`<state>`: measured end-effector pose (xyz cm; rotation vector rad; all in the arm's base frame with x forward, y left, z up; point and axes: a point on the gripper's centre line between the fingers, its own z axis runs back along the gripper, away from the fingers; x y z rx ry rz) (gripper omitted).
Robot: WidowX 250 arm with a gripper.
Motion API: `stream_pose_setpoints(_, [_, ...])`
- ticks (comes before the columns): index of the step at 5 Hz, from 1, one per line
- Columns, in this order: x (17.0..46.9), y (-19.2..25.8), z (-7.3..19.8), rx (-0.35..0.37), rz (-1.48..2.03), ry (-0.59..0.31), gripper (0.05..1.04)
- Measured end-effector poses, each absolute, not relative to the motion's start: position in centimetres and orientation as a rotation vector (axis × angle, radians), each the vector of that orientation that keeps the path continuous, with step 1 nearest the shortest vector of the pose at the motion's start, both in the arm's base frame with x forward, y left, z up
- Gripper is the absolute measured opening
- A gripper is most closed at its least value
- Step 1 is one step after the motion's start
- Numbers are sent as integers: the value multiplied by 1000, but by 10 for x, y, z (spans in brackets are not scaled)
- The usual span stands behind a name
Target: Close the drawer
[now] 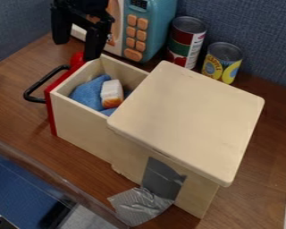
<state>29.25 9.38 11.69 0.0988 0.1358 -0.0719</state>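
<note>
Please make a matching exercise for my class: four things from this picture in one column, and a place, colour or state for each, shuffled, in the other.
Column 1
1. Drawer
2. Handle
3. Cloth
4. Tape

Column 2
A. Blue, inside the box-like compartment
B. Silvery grey, low on the cabinet's side
C. Pulled open
D. Black, on the red front

Right pairs: 1-C, 2-D, 3-A, 4-B

The camera looks steeply down at a slant, seemingly from above the near side of the table (17, 120), though its near left corner is hard to read. It faces the far edge and wall (247, 22), close above the box (187, 112).
</note>
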Motion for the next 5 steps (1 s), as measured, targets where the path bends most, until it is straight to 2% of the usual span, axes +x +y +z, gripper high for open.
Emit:
stream_pose_setpoints(1, [291,93,107,88,-81,165,1000])
stream_pose_setpoints(2, [285,117,103,63,-159,146,999])
stream_pose_setpoints(5, [258,185,107,-22,-454,27,1000])
